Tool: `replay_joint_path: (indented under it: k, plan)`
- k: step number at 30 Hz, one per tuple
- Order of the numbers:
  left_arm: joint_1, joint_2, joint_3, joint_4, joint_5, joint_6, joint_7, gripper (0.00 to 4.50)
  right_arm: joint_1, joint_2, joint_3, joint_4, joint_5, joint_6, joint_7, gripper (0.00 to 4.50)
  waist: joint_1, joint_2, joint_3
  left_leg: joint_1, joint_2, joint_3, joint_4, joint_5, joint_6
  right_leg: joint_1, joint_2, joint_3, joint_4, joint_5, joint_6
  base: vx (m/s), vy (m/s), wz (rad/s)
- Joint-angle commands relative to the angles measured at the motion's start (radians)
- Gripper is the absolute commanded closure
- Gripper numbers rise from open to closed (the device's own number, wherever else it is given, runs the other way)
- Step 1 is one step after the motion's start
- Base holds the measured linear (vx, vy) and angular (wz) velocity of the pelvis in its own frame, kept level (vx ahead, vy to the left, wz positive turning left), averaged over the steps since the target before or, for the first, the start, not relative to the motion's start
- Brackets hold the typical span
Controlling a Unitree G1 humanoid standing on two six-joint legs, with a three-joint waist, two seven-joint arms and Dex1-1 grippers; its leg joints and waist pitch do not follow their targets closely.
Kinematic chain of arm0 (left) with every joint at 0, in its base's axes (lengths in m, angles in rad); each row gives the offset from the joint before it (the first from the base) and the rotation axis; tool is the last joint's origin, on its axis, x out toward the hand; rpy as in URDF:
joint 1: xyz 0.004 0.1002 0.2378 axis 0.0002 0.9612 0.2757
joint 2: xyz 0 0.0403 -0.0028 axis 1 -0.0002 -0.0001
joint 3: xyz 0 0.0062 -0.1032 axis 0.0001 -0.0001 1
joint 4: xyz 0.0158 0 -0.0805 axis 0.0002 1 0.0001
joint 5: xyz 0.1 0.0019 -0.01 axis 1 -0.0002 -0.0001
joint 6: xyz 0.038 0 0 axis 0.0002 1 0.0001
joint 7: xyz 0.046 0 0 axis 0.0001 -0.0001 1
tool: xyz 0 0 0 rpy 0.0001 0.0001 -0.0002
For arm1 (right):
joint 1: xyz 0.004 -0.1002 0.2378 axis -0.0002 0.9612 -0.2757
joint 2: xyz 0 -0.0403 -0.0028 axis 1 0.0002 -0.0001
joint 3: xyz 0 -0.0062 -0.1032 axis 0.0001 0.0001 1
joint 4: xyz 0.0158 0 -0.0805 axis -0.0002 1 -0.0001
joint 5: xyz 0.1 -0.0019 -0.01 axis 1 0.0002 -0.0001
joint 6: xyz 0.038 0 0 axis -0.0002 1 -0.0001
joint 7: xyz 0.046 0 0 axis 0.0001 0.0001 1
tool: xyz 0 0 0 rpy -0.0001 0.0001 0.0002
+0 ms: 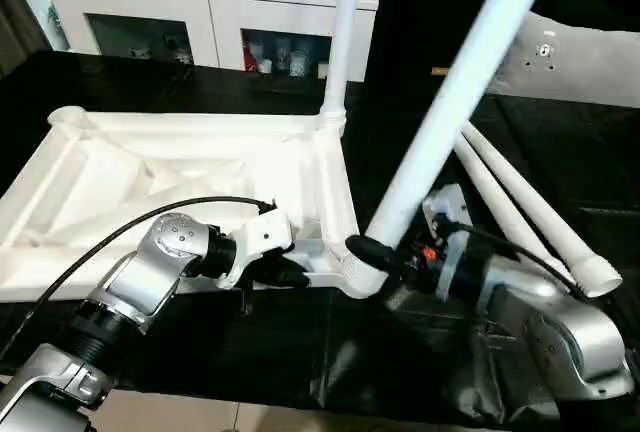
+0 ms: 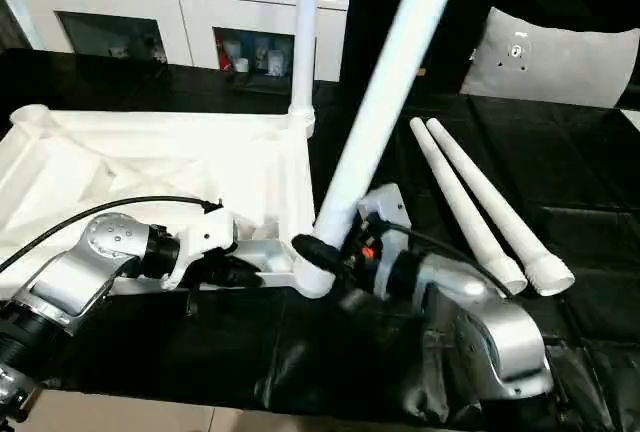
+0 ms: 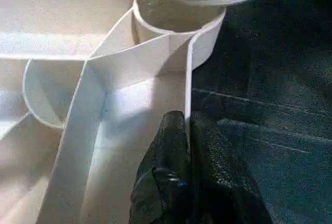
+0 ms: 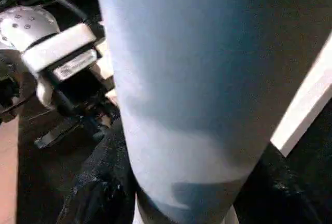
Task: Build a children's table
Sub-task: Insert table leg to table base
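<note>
Lying upside down on the black surface, the top [image 1: 150, 177] shows its ribbed underside, with one leg [image 1: 340, 42] standing upright in its far right corner socket. A second leg [image 1: 450, 102] leans steeply with its lower end at the near right socket [image 3: 176, 11], clasped just above that end by the right gripper [image 1: 385, 252], while two more legs [image 2: 480, 202] lie side by side on the surface to the right, well apart from the top. The left gripper [image 3: 189, 146] is pinched tight on the thin near wall of the top, just beside that socket.
</note>
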Motion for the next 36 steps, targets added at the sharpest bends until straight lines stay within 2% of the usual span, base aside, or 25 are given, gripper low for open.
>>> replay_joint_path:
  k: [1, 3, 4, 6, 8, 11, 12, 18, 26, 32, 36]
  plan:
    - [0.011, 0.02, -0.008, 0.0, 0.026, -0.006, 0.003, 4.5, -0.028, -0.009, 0.004, 0.016, -0.016, -0.008, 0.007, 2.59, 0.0, 0.006, -0.064, 0.001, 0.033, -0.009, -0.071, -0.188, -0.006, 0.051, -0.072, 0.053, -0.078, -0.328, -0.155, 0.0, 0.0, 0.0]
    - [0.014, 0.028, -0.016, 0.0, 0.041, -0.02, 0.001, 4.5, -0.038, -0.013, 0.009, 0.025, -0.019, -0.009, 0.01, 2.59, 0.0, 0.006, -0.063, 0.001, 0.033, -0.009, -0.072, -0.184, -0.005, 0.051, -0.073, 0.053, -0.078, -0.327, -0.154, 0.0, 0.0, 0.0]
    - [0.018, 0.036, -0.023, -0.002, 0.053, -0.037, -0.008, 4.5, -0.049, -0.02, 0.017, 0.037, -0.023, -0.008, 0.015, 2.59, 0.0, 0.002, -0.064, 0.0, 0.033, -0.009, -0.071, -0.182, -0.003, 0.052, -0.073, 0.053, -0.077, -0.325, -0.154, 0.0, 0.0, 0.0]
    - [0.022, 0.043, -0.026, -0.007, 0.06, -0.049, -0.017, 4.5, -0.06, -0.034, 0.03, 0.047, -0.03, -0.001, 0.028, 2.59, -0.001, 0.003, -0.064, 0.0, 0.033, -0.009, -0.071, -0.18, -0.002, 0.052, -0.073, 0.053, -0.076, -0.323, -0.154, 0.0, 0.0, 0.0]
    - [0.026, 0.042, -0.019, -0.017, 0.053, -0.06, -0.025, 4.5, -0.067, -0.053, 0.05, 0.056, -0.043, 0.016, 0.041, 2.59, -0.004, -0.005, -0.063, -0.003, 0.033, -0.008, -0.071, -0.173, 0.001, 0.054, -0.072, 0.053, -0.076, -0.324, -0.151, 0.0, 0.0, 0.0]
    - [0.029, 0.039, -0.011, -0.028, 0.042, -0.059, -0.03, 4.5, -0.069, -0.069, 0.069, 0.063, -0.055, 0.035, 0.056, 2.59, -0.005, -0.003, -0.064, -0.002, 0.033, -0.007, -0.069, -0.175, 0.003, 0.052, -0.074, 0.054, -0.077, -0.34, -0.147, 0.0, 0.0, 0.0]
    - [0.029, 0.038, -0.011, -0.03, 0.04, -0.061, -0.032, 4.5, -0.068, -0.073, 0.075, 0.065, -0.061, 0.035, 0.059, 2.59, -0.006, -0.006, -0.064, -0.002, 0.033, -0.007, -0.069, -0.174, 0.002, 0.052, -0.073, 0.053, -0.077, -0.34, -0.146, 0.0, 0.0, 0.0]
    - [0.036, 0.041, -0.017, -0.052, 0.027, -0.082, -0.067, 4.5, -0.068, -0.074, 0.099, 0.095, -0.075, 0.021, 0.065, 2.59, -0.009, -0.006, -0.064, 0.0, 0.035, -0.009, -0.071, -0.191, -0.002, 0.05, -0.073, 0.053, -0.077, -0.338, -0.151, 0.0, 0.0, 0.0]
    - [0.047, 0.037, -0.033, -0.106, 0.011, -0.069, -0.104, 4.5, -0.084, -0.047, 0.11, 0.143, -0.085, 0.01, 0.082, 2.59, -0.007, -0.007, -0.064, 0.003, 0.036, -0.008, -0.071, -0.204, -0.004, 0.048, -0.073, 0.053, -0.076, -0.341, -0.161, 0.0, 0.0, 0.0]
    - [0.04, 0.027, -0.023, -0.097, 0.031, -0.083, -0.088, 4.5, -0.083, -0.055, 0.125, 0.149, -0.085, 0.01, 0.092, 2.59, -0.004, -0.011, -0.064, 0.002, 0.036, -0.008, -0.072, -0.197, -0.005, 0.048, -0.073, 0.053, -0.078, -0.354, -0.147, 0.0, 0.0, 0.0]
    - [0.028, 0.022, -0.004, -0.06, 0.057, -0.101, -0.046, 4.5, -0.062, -0.044, 0.099, 0.159, -0.074, 0.006, 0.088, 2.59, 0.002, -0.009, -0.062, 0.005, 0.035, -0.008, -0.072, -0.21, -0.005, 0.046, -0.074, 0.053, -0.082, -0.374, -0.139, 0.0, 0.0, 0.0]
